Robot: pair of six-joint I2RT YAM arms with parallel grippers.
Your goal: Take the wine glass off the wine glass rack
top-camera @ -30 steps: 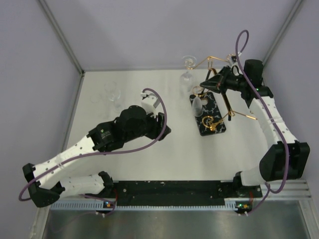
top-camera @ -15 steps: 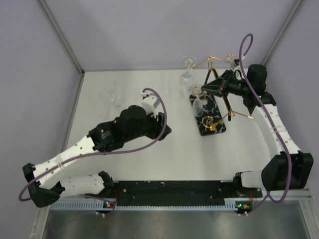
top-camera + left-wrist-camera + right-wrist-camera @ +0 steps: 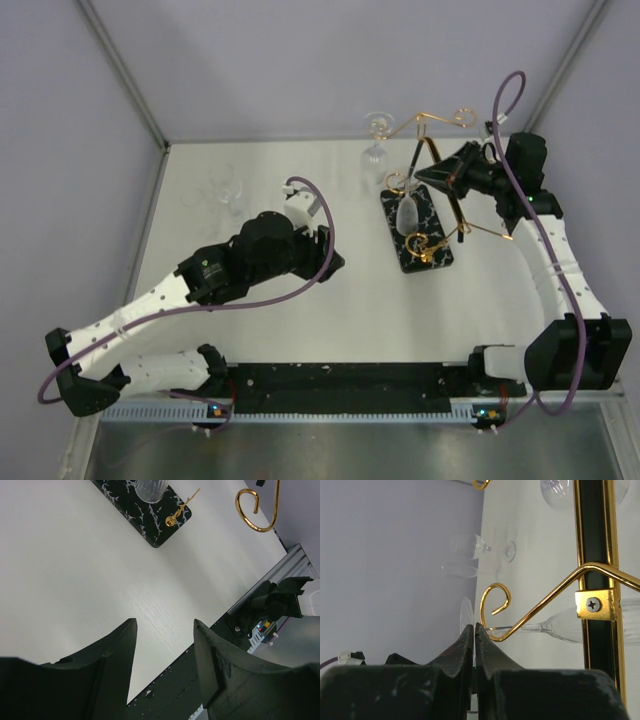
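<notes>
Top view: the wine glass (image 3: 407,212) hangs bowl-down from the near-left arm of the wine glass rack (image 3: 436,222), over its black marbled base. The right gripper (image 3: 415,178) reaches in from the right at the glass's foot. The left gripper (image 3: 322,250) hovers well apart, out to the left. A sideways tug here could drag or tip the light rack and shake the second glass (image 3: 375,152), which hangs at the far side. Against the earlier frames, the right arm's wrist has swung farther right and its fingers have drawn back that way, still shut at the stem. The hanging bowl sits slightly more to the right. The left arm has not moved.

Left wrist view: the left gripper (image 3: 162,640) stands wide apart over the bare table (image 3: 75,570), holding nothing. It is in no position to steady the base (image 3: 160,515).

Right wrist view: the right gripper (image 3: 475,630) is pinched narrow, and its fingers (image 3: 462,652) seem closed on the thin stem (image 3: 520,627) just beside the foot. The contact itself is hard to make out through clear glass. The stem lies in the crook below the spiral curl (image 3: 495,605). If it is drawn out off-line, the foot will likely catch on the curl. With so slim a grip, the glass could slip or twist between the pads.
</notes>
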